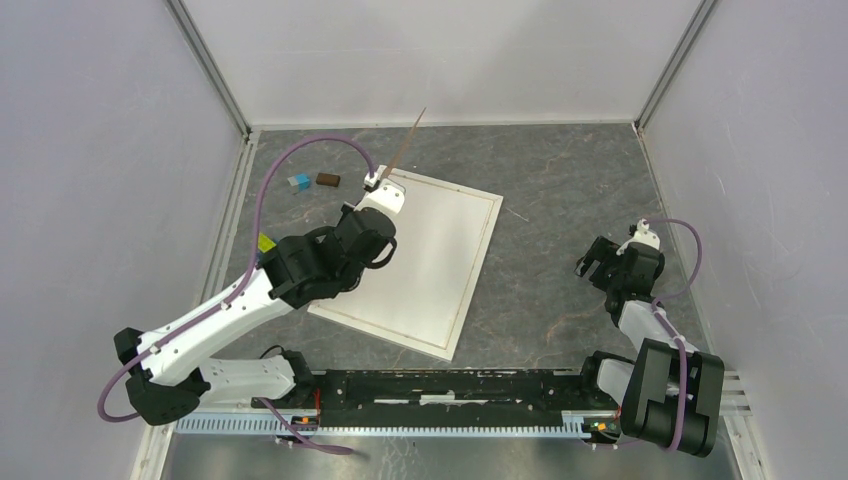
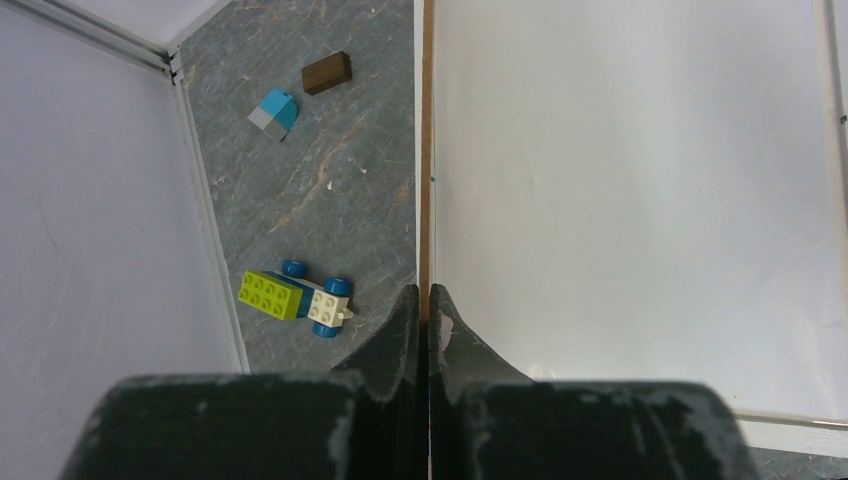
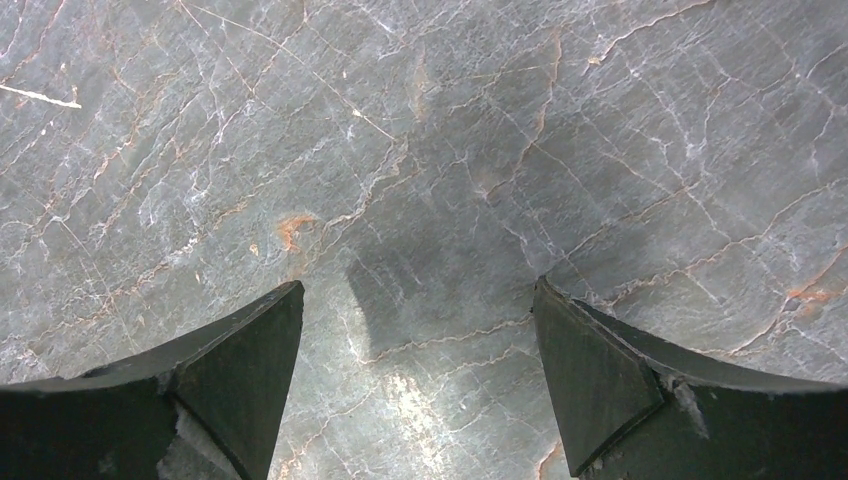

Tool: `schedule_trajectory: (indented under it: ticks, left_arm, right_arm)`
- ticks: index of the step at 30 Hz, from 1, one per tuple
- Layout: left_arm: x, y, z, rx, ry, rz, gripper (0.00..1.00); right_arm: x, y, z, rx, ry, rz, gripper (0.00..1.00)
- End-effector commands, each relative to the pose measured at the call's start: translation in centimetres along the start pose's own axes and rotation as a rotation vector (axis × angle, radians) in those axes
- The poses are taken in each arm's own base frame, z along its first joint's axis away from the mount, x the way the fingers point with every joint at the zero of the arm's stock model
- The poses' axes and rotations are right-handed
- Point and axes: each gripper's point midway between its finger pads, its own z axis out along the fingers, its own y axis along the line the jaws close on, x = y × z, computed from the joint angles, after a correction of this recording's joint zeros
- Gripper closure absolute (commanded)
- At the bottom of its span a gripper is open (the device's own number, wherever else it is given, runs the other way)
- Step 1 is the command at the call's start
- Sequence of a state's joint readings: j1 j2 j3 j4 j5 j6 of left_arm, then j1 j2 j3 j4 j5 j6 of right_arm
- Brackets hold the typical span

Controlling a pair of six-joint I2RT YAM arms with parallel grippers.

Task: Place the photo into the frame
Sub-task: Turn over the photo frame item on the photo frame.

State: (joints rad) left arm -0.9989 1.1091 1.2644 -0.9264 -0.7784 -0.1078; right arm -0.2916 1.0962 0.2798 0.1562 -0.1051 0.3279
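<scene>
A large thin-edged white rectangular picture frame (image 1: pixel 471 280) lies flat on the grey marbled stone-look table (image 1: pixel 560 180), turned slightly askew. A plain white sheet (image 1: pixel 440 260) fills its inside; whether this is the photo lying face down cannot be told, and no printed picture side shows in any view.

At the frame's far left corner, the left gripper (image 1: pixel 375 183) has its fingers pressed together on a thin brown backing board (image 1: pixel 405 145). The board is held on edge and rises steeply away from the frame. In the left wrist view its brown edge (image 2: pixel 426 150) runs straight up from the pinching fingertips (image 2: pixel 424 300), along the frame's left side.

Left of the frame lie a small dark brown block (image 2: pixel 327 73), a blue and grey block (image 2: pixel 274 113), and a lime-green and white brick toy car with blue wheels (image 2: pixel 296 296).

Well to the right of the frame, the right gripper (image 1: pixel 592 260) hangs with its fingers spread wide (image 3: pixel 420 310) over bare table.
</scene>
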Motion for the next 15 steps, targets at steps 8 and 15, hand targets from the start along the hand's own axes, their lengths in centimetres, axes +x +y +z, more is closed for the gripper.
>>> schedule_trajectory:
  ticks: [8, 15]
  left_arm:
    - [-2.9, 0.6, -0.6, -0.036, -0.078, -0.163, 0.98]
    - [-4.7, 1.5, -1.5, -0.046, -0.116, -0.170, 0.98]
  right_arm:
    - [-0.5, 0.4, 0.0, -0.022, -0.029, -0.005, 0.10]
    - [-0.5, 0.6, 0.0, -0.031, -0.028, -0.006, 0.10]
